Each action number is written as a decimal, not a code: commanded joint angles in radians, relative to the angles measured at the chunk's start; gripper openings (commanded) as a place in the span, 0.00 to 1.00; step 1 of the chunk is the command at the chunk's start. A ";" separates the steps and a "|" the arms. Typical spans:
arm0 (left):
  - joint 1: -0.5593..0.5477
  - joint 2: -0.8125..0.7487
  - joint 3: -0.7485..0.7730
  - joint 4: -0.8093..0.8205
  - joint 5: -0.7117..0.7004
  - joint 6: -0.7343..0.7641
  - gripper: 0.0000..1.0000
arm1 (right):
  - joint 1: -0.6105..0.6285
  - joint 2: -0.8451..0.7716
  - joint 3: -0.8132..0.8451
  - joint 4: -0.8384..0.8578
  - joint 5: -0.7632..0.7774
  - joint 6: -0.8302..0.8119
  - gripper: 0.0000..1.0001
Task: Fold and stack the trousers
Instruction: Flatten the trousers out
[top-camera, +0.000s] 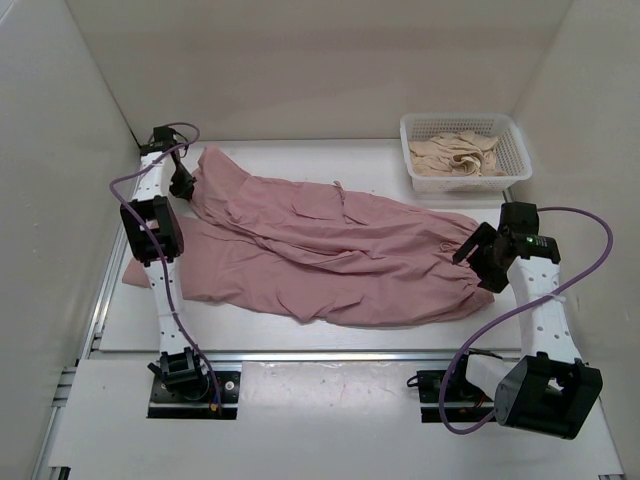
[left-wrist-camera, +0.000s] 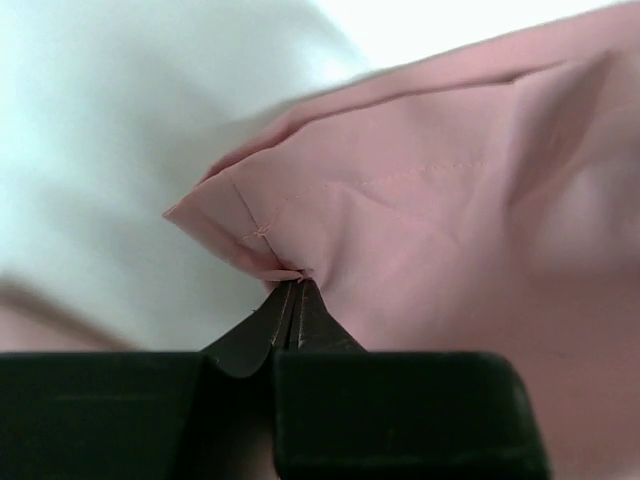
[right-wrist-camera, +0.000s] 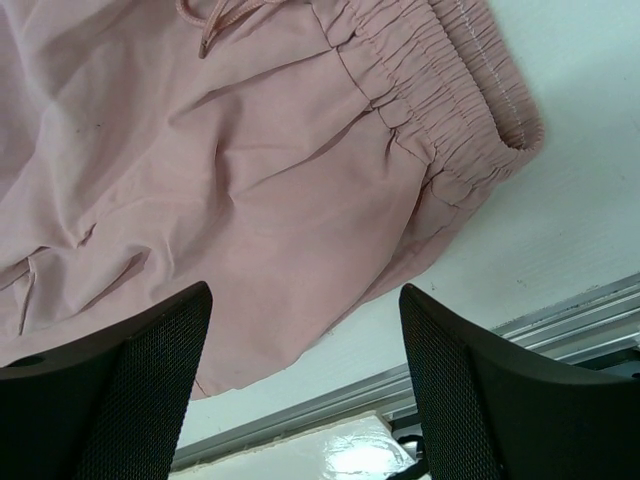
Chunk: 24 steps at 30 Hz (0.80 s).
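Note:
The dusty-pink trousers lie spread across the table, waist to the right, legs to the left. My left gripper is at the far left, shut on a hem corner of one trouser leg, down at the table. My right gripper is open and empty, hovering just above the elastic waistband at the right end. The drawstring shows at the top of the right wrist view. The other leg lies flat toward the front left.
A white basket holding a beige-cream garment stands at the back right. Walls close in on the left, back and right. A metal rail runs along the table's near edge.

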<state>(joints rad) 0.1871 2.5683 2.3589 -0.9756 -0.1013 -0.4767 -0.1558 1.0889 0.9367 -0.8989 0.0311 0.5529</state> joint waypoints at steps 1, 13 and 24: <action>0.031 -0.152 -0.100 -0.003 -0.103 -0.020 0.10 | -0.002 0.000 0.042 0.029 0.006 -0.007 0.81; 0.089 -0.281 -0.172 -0.006 -0.098 -0.039 0.69 | -0.002 0.000 0.024 0.048 -0.016 -0.038 0.81; 0.089 -0.595 -0.459 -0.069 -0.126 -0.030 1.00 | -0.002 -0.110 0.014 -0.005 -0.074 -0.047 0.82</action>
<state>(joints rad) 0.2779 2.1906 2.0365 -1.0142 -0.2066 -0.5125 -0.1558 1.0321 0.9367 -0.8803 0.0048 0.5262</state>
